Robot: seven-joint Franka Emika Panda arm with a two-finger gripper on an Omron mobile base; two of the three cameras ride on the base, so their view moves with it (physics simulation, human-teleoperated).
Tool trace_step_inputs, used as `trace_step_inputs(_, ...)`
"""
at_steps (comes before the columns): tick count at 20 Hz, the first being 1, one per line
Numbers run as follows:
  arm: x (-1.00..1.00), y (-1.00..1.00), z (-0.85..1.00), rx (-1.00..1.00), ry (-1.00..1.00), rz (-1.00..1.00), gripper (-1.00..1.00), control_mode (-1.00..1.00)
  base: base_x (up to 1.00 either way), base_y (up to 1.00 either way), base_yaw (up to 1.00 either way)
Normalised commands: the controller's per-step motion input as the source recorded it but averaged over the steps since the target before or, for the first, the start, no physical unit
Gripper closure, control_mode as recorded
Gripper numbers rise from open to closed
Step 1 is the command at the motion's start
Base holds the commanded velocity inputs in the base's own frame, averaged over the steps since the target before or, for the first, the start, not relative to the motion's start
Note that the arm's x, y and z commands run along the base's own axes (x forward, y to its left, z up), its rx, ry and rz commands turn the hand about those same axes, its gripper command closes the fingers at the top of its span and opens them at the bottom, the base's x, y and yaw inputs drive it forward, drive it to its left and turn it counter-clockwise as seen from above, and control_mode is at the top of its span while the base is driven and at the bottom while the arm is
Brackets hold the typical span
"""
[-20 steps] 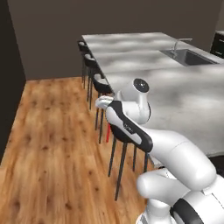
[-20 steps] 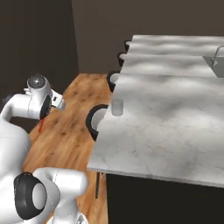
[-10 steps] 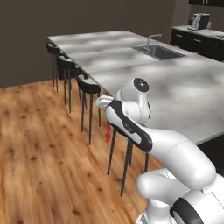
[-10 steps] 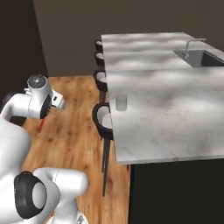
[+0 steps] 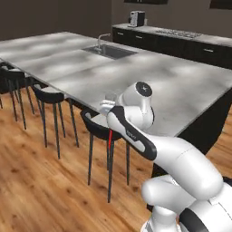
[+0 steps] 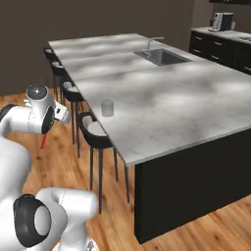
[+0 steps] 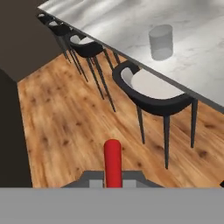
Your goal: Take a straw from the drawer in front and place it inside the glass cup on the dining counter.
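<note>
Fetching half judged done: thin straight bright red straw (image 7: 113, 162) already out of the drawer, clamped in the closed end effector (image 7: 113, 181), pointing away from the hand over wooden floor. In the left base view, hanging red below the wrist beside a black round stool (image 5: 97, 126). Placing still left. Small clear cylindrical glass cup (image 6: 107, 108) empty, upright near the edge of the white-grey marble tabletop (image 6: 162, 93), well apart from the end effector, higher and beyond the stools.
</note>
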Motion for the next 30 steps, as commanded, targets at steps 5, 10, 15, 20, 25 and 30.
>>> trace_step_inputs(5,0.00,0.00,0.00,0.00,0.00,0.00,1.00,1.00,0.00,0.54,-0.62)
trace_step_inputs(10,0.00,0.00,0.00,0.00,0.00,0.00,1.00,1.00,0.00,0.60,-0.59)
trace_step_inputs(15,0.00,0.00,0.00,0.00,0.00,0.00,1.00,1.00,0.00,0.68,-0.57)
trace_step_inputs(20,0.00,0.00,0.00,0.00,0.00,0.00,1.00,1.00,0.00,0.79,-0.53)
trace_step_inputs(25,0.00,0.00,0.00,0.00,0.00,0.00,1.00,1.00,-0.04,0.82,-0.50)
trace_step_inputs(30,0.00,0.00,0.00,0.00,0.00,0.00,1.00,1.00,-0.16,0.79,-0.48)
